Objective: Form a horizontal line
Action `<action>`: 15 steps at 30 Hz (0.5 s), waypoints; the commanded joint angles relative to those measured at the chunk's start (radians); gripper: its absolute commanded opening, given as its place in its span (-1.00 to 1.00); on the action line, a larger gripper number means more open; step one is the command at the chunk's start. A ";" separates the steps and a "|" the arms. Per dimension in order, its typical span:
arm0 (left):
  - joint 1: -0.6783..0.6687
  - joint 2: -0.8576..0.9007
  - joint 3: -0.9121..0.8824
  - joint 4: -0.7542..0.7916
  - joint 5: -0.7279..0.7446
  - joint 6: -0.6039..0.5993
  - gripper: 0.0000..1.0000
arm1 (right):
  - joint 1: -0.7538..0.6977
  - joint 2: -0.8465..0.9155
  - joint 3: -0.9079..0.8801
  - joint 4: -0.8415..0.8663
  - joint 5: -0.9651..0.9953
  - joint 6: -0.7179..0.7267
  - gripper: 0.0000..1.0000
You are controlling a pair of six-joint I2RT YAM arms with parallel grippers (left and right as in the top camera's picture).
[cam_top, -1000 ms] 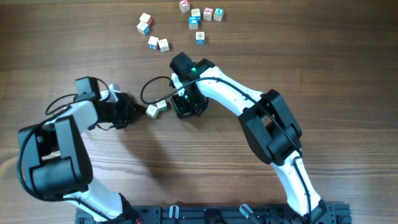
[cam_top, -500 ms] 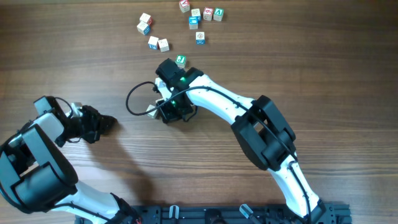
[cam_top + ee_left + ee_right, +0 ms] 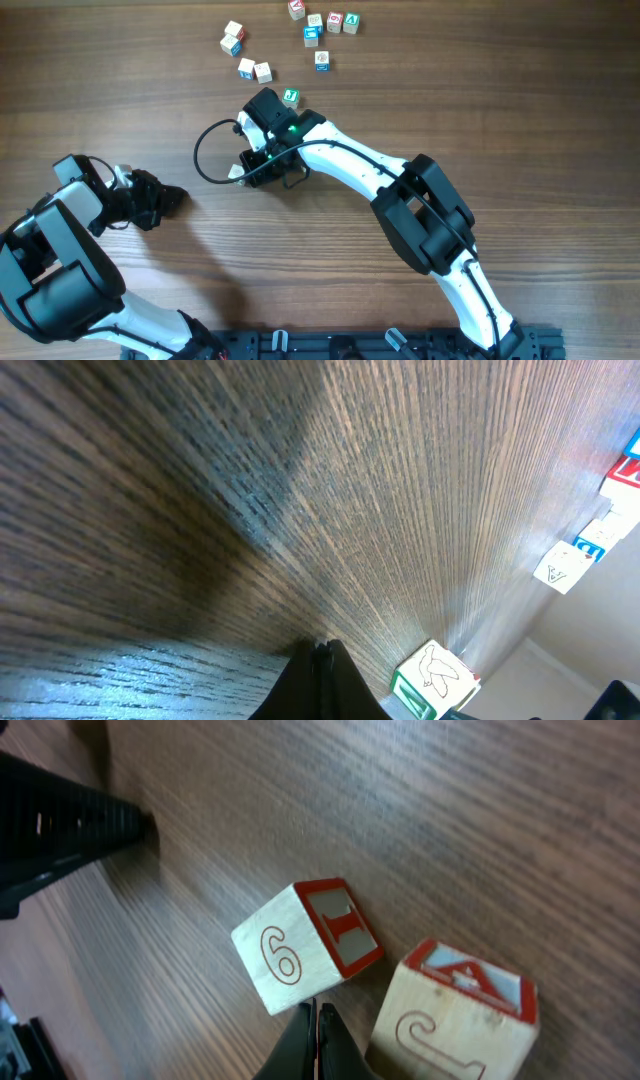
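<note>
**A:** Quick status. Table?

**B:** Wood table (image 3: 520, 90) fills the overhead view. The only edge showing is my base rail (image 3: 400, 345) along the bottom. Bare wood btwn my two arms and across the lower centre, so there's open room to slide left or down.

**A:** Arms?

**B:** My right arm (image 3: 350, 165) reaches across the centre toward upper left. My left arm (image 3: 70, 240) is tucked lower left. A black cable (image 3: 197, 160) loops out just left of my right wrist, close to the cubes.

**A:** Hands?

**B:** Both pinched together, nothing in either. Left gripper (image 3: 176, 193) points right, well apart from the blocks. Right gripper (image 3: 315, 1015) sits low over the wood.

**A:** And the horizontal line?

**B:** Horizontal line (image 3: 237, 172) is mostly hidden under my right wrist from above. Only a pale bit shows at the wrist's left side. On the right wrist cam I make out two blocks just ahead of my tips. The 6/I cube (image 3: 305, 945) is right at the tips, can't tell if touching. The A/C cube (image 3: 455, 1010) is just beside it on the right, w/ a thin gap and turned at a diff angle, so the row isn't straight.

**A:** Others?

**B:** Loose cubes (image 3: 311, 36) are scattered near the top. A green-faced cube (image 3: 291, 97) lies just beside my right wrist.
</note>
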 commanded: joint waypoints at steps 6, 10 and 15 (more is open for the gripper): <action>0.000 0.060 -0.048 -0.011 -0.171 0.005 -0.92 | 0.002 -0.008 -0.005 -0.035 0.053 0.001 -0.91; -0.058 0.060 -0.048 0.098 -0.025 0.042 -0.92 | -0.003 -0.068 0.007 -0.135 0.076 -0.003 -0.91; -0.173 0.060 -0.048 0.250 0.075 0.065 -0.92 | -0.021 -0.244 0.009 -0.283 0.130 -0.052 -0.91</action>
